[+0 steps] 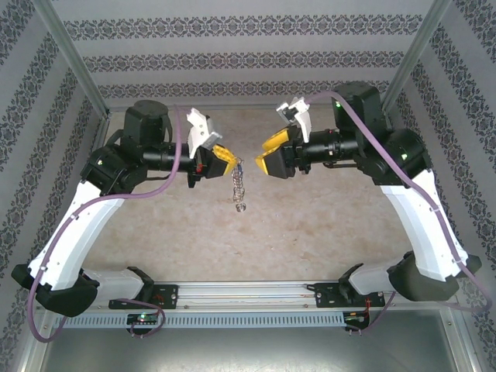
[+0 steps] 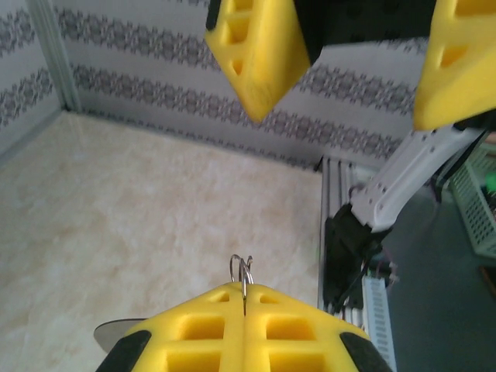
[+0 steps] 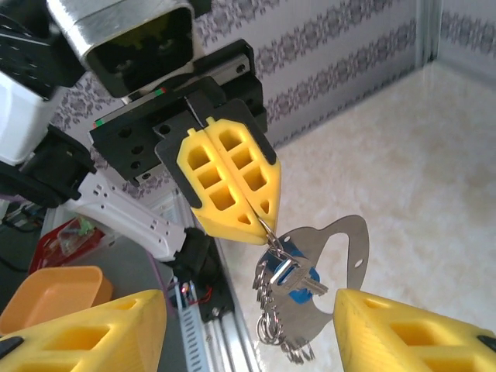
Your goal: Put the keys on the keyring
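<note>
My left end effector (image 3: 260,221) pinches the thin metal keyring (image 3: 360,240), blue-headed key (image 3: 298,293) hanging at six o'clock; my right end effector (image 1: 267,153) stands spread.

One left gripper (image 1: 232,161), one right gripper (image 1: 263,155), one keyring (image 3: 363,246), one blue key (image 3: 298,288)

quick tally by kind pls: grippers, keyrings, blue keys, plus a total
grippers: 2 (left gripper, right gripper)
keyring: 1
blue key: 1
total: 4
</note>
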{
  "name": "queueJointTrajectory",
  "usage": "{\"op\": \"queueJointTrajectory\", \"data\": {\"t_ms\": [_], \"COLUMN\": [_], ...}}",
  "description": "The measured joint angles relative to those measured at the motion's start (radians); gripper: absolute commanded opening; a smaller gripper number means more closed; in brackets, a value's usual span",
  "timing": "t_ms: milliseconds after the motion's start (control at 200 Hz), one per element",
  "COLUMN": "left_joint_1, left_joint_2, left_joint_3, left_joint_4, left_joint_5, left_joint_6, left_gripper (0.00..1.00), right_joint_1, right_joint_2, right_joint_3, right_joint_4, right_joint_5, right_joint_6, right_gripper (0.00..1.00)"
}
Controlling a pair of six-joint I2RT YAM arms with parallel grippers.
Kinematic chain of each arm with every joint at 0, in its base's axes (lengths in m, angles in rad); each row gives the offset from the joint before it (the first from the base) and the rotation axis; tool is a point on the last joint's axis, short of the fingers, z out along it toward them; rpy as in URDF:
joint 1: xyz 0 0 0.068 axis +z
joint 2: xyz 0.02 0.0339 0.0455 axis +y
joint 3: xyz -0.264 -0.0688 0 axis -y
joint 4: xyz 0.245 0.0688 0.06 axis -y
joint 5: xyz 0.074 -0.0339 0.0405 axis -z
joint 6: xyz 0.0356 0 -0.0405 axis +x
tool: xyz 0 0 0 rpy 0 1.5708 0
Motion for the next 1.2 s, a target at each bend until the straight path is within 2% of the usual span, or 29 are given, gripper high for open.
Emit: {"op": "queueJointTrajectory", "data": {"t_ms": [260,629,819,969,1199], "left_joint_1": [0.014,0.014,0.015,0.02,0.033], "left_joint_2": [0.008,0.003,0.0,-0.01,-0.018], "left_joint_3": [0.032,-0.001,-0.038,-0.057,-0.072], "left_joint_4": [0.154,0.337,0.417,0.466,0.546], "left_joint_5": [0.12,0.161,0.174,0.189,0.224], "left_joint_6": [-0.16,-0.311,-0.373,-0.416,-0.488], "left_gripper": [0.0,0.0,0.0,0.0,0.0], "right_joint_1": [0.0,0.006,0.025,0.034,0.04], "right_joint_2": [0.02,0.043,0.061,0.071,0.071], "right_joint_3": [0.002,0.027,0.041,0.048,0.048], "right_joint_4": [0.136,0.206,0.206,0.206,0.206], "right_joint_5": [-0.015,-0.109,-0.141,-0.151,-0.152], "right_joint_6": [0.015,0.034,0.033,0.032,0.026], "right_gripper": [0.49,0.48,0.36,0.23,0.15]}}
